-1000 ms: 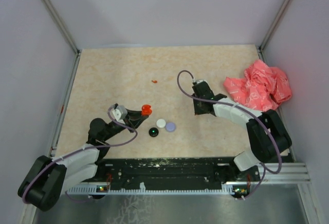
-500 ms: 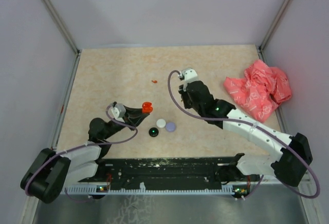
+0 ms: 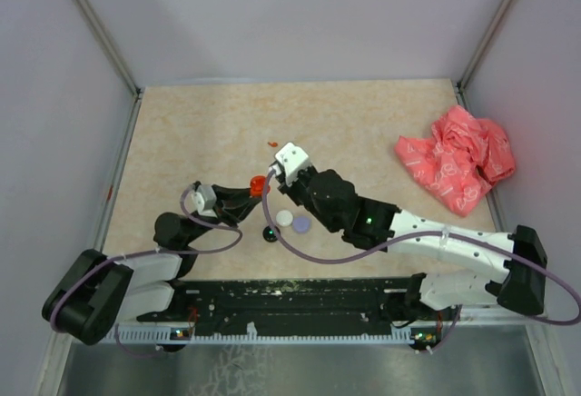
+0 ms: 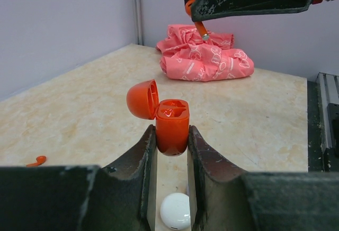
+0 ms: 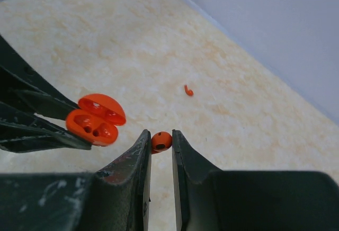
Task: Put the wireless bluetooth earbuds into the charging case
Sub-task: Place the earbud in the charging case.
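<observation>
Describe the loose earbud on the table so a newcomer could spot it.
From the crumpled pink bag, look left to the middle of the table. The loose earbud lies alone there, beyond the open red case. It is a tiny red hook, far smaller than the round discs.

Legible text, labels, brands, numbers or signs: none in any view.

Item noted: pink plastic bag (image 3: 454, 162), lying crumpled on the counter. It carries a white printed pattern, seen in the top view and in the left wrist view (image 4: 204, 61). The marks are too small and too creased to make out as letters or a logo.
</observation>
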Robot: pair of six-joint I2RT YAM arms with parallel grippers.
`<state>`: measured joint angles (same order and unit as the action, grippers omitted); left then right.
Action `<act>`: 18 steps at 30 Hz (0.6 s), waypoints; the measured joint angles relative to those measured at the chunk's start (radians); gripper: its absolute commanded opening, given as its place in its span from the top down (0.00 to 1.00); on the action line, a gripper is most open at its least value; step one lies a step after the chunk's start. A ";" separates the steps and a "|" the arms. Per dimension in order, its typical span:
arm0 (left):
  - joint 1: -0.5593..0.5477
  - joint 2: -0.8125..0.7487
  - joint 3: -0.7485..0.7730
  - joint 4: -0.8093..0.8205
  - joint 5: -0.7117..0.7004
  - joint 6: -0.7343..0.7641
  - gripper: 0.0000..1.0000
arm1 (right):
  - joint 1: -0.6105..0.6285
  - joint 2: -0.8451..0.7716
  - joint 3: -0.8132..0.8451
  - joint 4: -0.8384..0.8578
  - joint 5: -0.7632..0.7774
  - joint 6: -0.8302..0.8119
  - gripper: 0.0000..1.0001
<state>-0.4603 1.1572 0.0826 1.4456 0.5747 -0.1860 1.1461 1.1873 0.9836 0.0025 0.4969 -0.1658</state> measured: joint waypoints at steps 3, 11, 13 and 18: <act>0.000 0.021 0.000 0.052 0.018 0.005 1.00 | 0.059 0.007 -0.001 0.073 0.011 -0.078 0.91; 0.000 0.065 0.000 0.066 0.069 0.020 1.00 | 0.154 0.058 -0.002 0.198 0.015 -0.254 0.91; 0.000 0.069 0.000 0.066 0.076 0.021 1.00 | 0.164 0.075 -0.002 0.203 0.018 -0.281 0.91; 0.000 0.068 0.000 0.066 0.087 0.020 1.00 | 0.176 0.114 -0.002 0.208 0.026 -0.323 0.91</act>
<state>-0.4603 1.2255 0.0826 1.5116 0.6613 -0.1658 1.3224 1.3010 0.9817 0.2108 0.5232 -0.4892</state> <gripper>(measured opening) 0.290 0.182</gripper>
